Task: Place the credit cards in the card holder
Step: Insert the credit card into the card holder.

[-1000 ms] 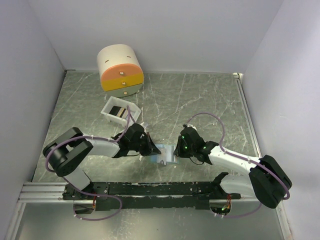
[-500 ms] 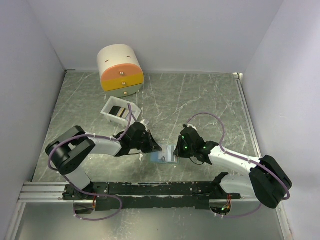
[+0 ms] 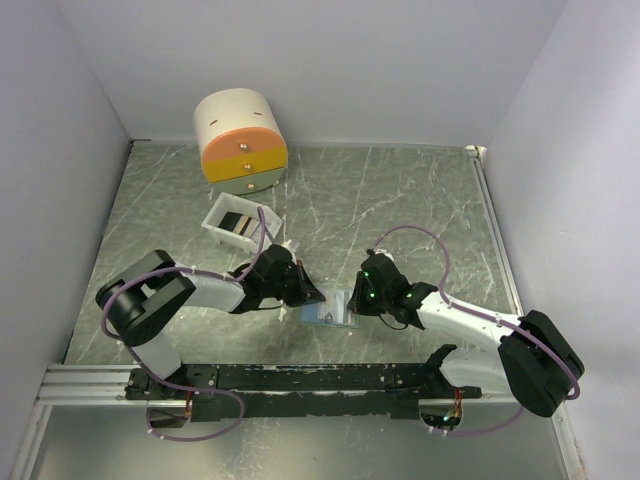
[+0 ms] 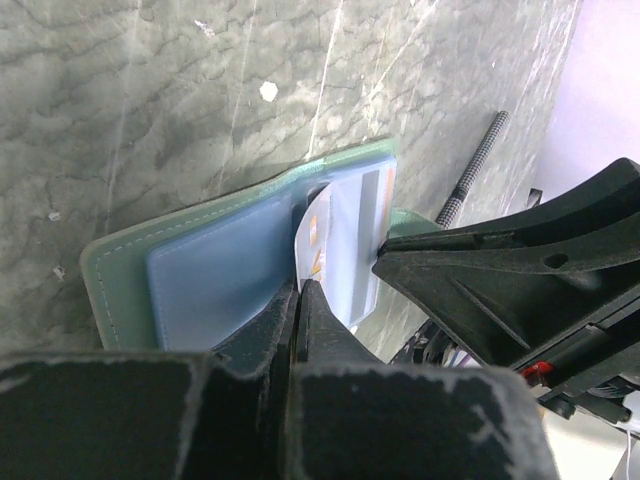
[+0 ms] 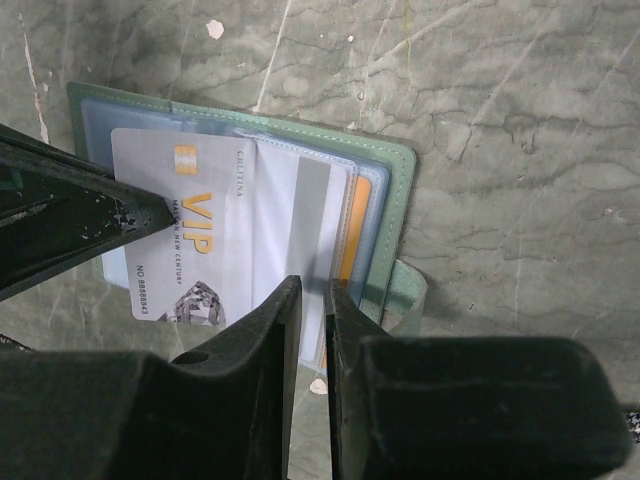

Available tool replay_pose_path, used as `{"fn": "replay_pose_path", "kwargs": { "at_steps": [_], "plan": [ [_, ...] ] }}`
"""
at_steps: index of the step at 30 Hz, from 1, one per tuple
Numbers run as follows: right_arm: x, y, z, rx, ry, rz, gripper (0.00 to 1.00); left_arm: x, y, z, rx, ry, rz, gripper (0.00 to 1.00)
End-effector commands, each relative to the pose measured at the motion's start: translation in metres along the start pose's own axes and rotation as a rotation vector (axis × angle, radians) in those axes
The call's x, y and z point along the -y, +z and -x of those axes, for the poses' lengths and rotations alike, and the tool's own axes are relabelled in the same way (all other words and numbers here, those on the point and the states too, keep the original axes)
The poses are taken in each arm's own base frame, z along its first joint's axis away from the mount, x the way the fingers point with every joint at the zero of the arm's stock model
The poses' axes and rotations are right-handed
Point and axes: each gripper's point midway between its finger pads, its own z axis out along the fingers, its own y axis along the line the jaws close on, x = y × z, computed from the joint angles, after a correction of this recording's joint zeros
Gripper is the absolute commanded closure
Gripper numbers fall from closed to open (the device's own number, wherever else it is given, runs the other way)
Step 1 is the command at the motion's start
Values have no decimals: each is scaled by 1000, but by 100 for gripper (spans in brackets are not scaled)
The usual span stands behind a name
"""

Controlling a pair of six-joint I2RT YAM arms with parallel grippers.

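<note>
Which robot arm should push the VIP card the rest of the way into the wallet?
Probably the left. The left gripper pinches the VIP card's free end, while the right gripper seems to steady the card holder.

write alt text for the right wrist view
A silver plastic VIP card lies partly slid into the clear sleeve of an open grey-green folding card holder on a marbled grey-green table. The left claw grips the card's free end; the right claw, fingers nearly together, sits at the holder's near edge.
</note>
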Motion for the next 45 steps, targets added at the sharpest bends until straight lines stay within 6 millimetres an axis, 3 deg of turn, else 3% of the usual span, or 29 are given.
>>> {"fn": "replay_pose_path", "kwargs": {
  "at_steps": [1, 11, 19, 22, 27, 32, 45],
  "plan": [
    [2, 1, -1, 4, 6, -2, 84, -23, -3, -18, -42, 26, 75, 93],
    [1, 0, 0, 7, 10, 2, 84, -28, -1, -28, -84, 41, 87, 93],
    [-2, -4, 4, 15, 19, 6, 79, -17, 9, -20, -55, 36, 51, 93],
    [-4, -8, 8, 25, 23, 6, 77, -11, 7, -11, -28, 44, 58, 88],
    [0, -11, 10, 32, 31, -22, 75, -9, 1, 0, 16, 71, 97, 68],
    [5, -10, 9, 34, 33, -48, 74, -13, -3, 0, 15, 72, 123, 55],
    [7, -1, 0, 5, 35, -45, 77, -11, -8, 0, 18, 87, 135, 49]
  ]
}}
